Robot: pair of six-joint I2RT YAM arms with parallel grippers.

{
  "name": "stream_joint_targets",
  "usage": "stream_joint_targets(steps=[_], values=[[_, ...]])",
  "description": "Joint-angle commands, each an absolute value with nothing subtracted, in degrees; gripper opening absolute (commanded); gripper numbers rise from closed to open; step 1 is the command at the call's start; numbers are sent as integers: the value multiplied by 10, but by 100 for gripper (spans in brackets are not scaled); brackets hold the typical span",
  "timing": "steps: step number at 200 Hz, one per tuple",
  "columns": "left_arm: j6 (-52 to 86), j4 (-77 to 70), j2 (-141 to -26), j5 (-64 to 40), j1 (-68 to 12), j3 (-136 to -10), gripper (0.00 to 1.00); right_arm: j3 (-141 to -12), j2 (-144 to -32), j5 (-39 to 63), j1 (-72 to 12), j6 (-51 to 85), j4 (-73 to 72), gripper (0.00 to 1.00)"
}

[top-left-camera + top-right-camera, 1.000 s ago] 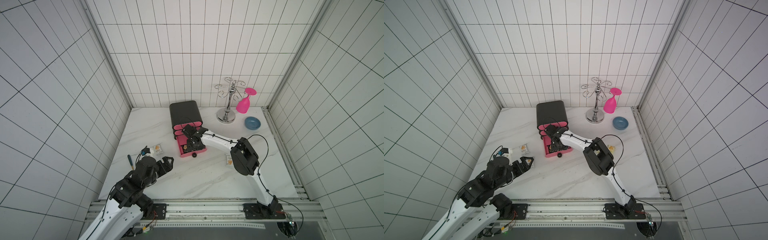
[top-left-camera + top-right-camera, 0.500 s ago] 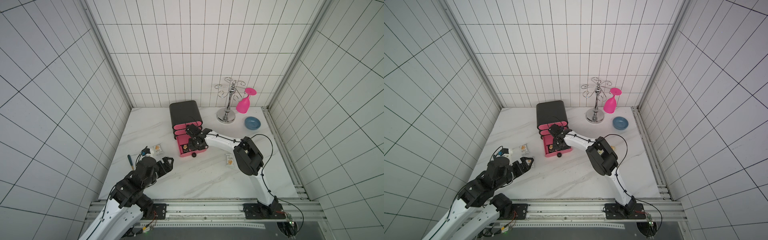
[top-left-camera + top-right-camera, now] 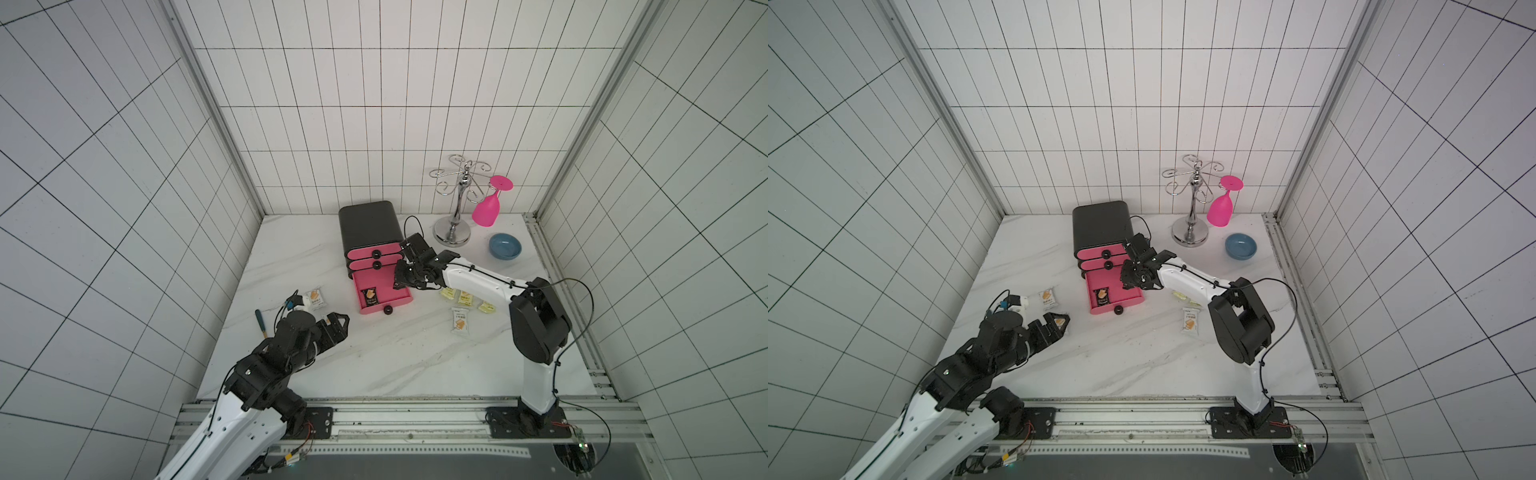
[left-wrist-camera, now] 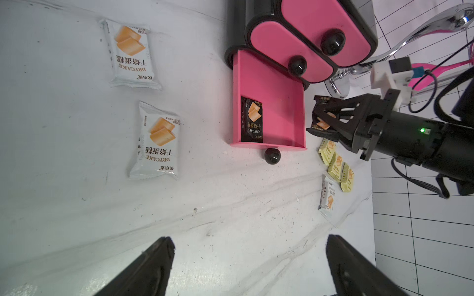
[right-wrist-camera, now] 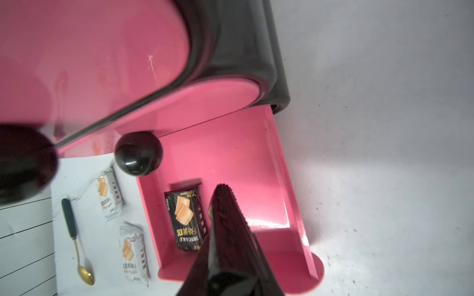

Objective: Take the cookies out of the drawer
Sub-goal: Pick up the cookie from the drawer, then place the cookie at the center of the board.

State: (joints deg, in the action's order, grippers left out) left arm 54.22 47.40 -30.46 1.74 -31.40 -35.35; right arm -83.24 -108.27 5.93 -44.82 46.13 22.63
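1. One gold spoon (image 3: pixel 261 323) with a dark handle lies furthest left on the marble tabletop (image 3: pixel 374 353).
2. The left gripper (image 4: pixel 250 242) hangs over the near left of the table. Its jaws are spread wide and nothing is between them.
3. Two cookies lie just beyond its fingertips, left of the drawer and touched by nothing: the farther white packet (image 4: pixel 130 53) and the nearer white packet (image 4: pixel 159 143). Each is a flat sealed sachet with crimped ends, printed with stacked orange biscuit squares, Chinese lettering and "DRYCAKE".
4. A small black cabinet (image 3: pixel 370 226) stands at the far middle. Its two upper pink drawers are closed and the bottom drawer (image 4: pixel 279 115) is pulled out toward the near side. One black cookie packet (image 4: pixel 252 119) lies flat along the drawer's left wall and carries the same orange print.
5. The right gripper (image 4: pixel 316 120) is at the drawer's right edge. Its jaws are clamped on a second black packet (image 4: pixel 323 99), which is held tilted, clear of the drawer floor.
6. Right of the drawer, under the right arm, three yellow packets (image 4: pixel 336 166) lie in a row on the table. A third white packet (image 4: pixel 328 197) lies just nearer than them.
7. At the far right stands a chrome glass rack (image 3: pixel 455 216) with a pink goblet (image 3: pixel 488 210) hanging upside down. A blue bowl (image 3: pixel 504 246) sits beside its base.
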Motion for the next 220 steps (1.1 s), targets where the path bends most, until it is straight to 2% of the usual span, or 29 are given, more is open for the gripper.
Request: stream_joint_targets(steps=[1, 46, 96, 129, 140, 176, 196, 220], values=[[526, 456, -339, -1, -312, -368, 96, -780, -1028, 104, -399, 476, 217, 21], [522, 473, -458, -5, -323, -431, 96, -758, -1034, 176, -298, 421, 246, 21], [538, 446, -567, 14, -348, -480, 96, -782, -1117, 190, -261, 396, 245, 21], [538, 417, -625, 14, -354, -513, 96, -796, -1155, 211, -246, 387, 217, 25], [537, 410, -645, 13, -358, -525, 96, -806, -1162, 218, -241, 383, 216, 30], [540, 400, -696, 19, -363, -553, 96, -789, -1145, 228, -220, 376, 219, 55], [539, 411, -724, 31, -365, -578, 96, -769, -1107, 229, -214, 369, 223, 61], [536, 449, -772, 51, -374, -620, 94, -760, -1059, 218, -213, 364, 254, 63]])
